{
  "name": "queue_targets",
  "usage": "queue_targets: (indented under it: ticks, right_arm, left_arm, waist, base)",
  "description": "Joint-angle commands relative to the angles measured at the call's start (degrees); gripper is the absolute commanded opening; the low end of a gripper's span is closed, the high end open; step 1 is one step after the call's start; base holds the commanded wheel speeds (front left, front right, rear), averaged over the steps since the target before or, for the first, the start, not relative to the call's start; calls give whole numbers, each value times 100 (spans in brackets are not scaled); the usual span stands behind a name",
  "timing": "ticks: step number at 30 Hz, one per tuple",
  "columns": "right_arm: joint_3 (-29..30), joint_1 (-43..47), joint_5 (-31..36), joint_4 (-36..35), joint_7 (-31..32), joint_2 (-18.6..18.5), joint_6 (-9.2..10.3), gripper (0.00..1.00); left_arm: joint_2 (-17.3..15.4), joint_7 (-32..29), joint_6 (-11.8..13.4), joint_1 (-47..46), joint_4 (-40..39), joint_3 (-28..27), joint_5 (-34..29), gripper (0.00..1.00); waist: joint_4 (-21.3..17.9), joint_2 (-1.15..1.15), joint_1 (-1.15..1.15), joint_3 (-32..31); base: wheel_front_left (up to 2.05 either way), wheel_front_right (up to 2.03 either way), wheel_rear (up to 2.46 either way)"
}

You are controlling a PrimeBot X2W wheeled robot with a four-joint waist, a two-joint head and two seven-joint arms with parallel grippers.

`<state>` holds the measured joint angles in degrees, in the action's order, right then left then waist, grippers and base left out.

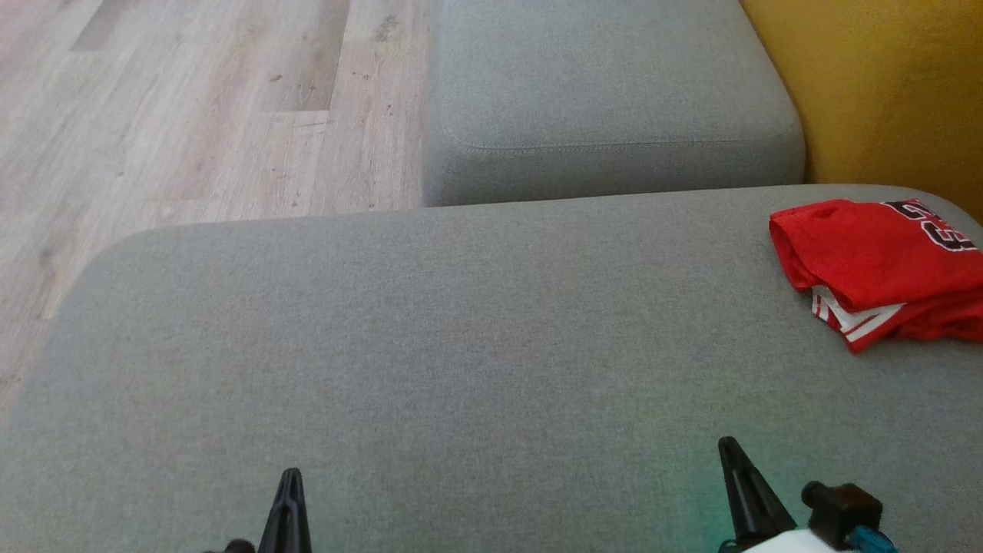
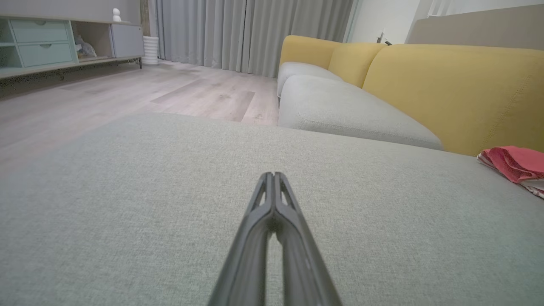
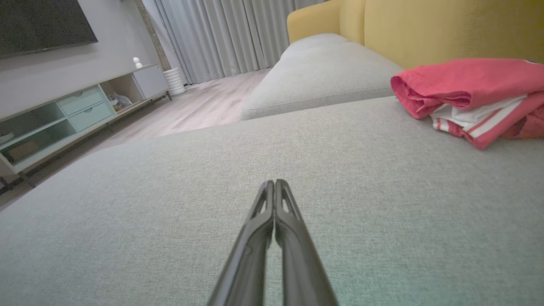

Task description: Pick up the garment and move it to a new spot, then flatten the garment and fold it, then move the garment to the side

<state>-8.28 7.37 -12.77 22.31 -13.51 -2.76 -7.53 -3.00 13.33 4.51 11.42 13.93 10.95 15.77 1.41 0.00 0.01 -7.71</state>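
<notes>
Broad grey fabric seat cushion (image 1: 461, 330) lay bare across most of its top, and its far-left edge met pale wood plank floor (image 1: 192, 115). Folded red jersey garment with white stripes (image 1: 875, 261) sat at the cushion's far-right corner. Left gripper (image 1: 290, 475) and right gripper (image 1: 728, 445) were at the cushion's near edge, fingers pressed together, empty, well apart from the garment.

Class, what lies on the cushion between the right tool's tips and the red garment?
Nothing: the stretch of grey cushion between the shut right tool and the red garment is bare, as the right wrist view shows.
</notes>
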Motion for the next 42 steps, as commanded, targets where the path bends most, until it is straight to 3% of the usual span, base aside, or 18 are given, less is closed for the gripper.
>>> queue_targets:
  ticks: [1, 42]
  right_arm:
    - [64, -305, -196, -214, 46, -16, 0, 0]
    - [490, -666, -2915, -424, 670, -61, 2, 0]
  left_arm:
    - [-2, -42, -35, -273, -170, -102, 173, 0]
    - [-8, -701, -436, -787, -105, -657, 2755, 0]
  waist:
    - [-2, 0, 0, 12]
    - [-50, 0, 0, 279]
  base:
    - [0, 0, 0]
    - [0, 0, 0]
